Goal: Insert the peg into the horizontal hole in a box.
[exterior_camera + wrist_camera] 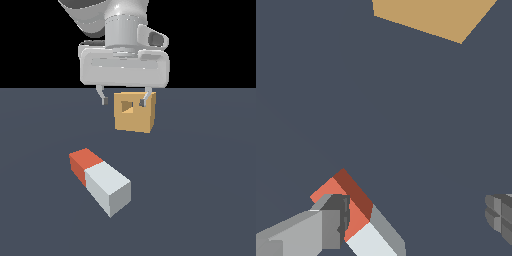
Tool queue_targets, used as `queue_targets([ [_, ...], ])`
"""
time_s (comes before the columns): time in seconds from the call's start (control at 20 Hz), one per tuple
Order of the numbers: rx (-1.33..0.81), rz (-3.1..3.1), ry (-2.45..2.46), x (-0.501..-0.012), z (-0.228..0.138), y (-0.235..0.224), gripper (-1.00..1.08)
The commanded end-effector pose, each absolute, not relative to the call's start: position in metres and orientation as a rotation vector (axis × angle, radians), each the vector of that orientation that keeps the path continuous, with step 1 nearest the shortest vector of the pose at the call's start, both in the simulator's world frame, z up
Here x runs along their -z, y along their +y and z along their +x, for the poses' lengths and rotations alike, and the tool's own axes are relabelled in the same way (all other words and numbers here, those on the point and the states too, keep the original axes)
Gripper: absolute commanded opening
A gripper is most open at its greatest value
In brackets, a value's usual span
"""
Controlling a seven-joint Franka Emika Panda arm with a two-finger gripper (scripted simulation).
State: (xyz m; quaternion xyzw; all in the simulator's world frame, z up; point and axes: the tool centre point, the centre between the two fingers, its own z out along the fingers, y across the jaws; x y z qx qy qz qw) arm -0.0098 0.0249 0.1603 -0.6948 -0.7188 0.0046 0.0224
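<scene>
The peg [100, 181] lies flat on the dark floor, its red-orange end toward the exterior view's left and back, its white-grey end nearer the camera. The tan box [134, 112] stands behind it, and the square hole [127, 106] shows on its front face. My gripper [124, 100] hangs open high above the floor, in front of the box in the exterior view, holding nothing. In the wrist view the peg [358, 215] shows beside one fingertip [336, 220], and the box [433, 15] sits at the frame's edge.
A flat dark grey-blue floor [200, 200] spreads all around the peg and box. No other objects show on it.
</scene>
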Motion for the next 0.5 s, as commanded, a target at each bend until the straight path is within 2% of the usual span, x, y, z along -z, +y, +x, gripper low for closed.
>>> queue_targets([
  [0.0, -0.014, -2.152, -2.226, -0.1603, -0.0098, 0.0248, 1.0],
  [0.45, -0.014, -2.104, -2.275, -0.155, -0.0147, 0.0175, 1.0],
])
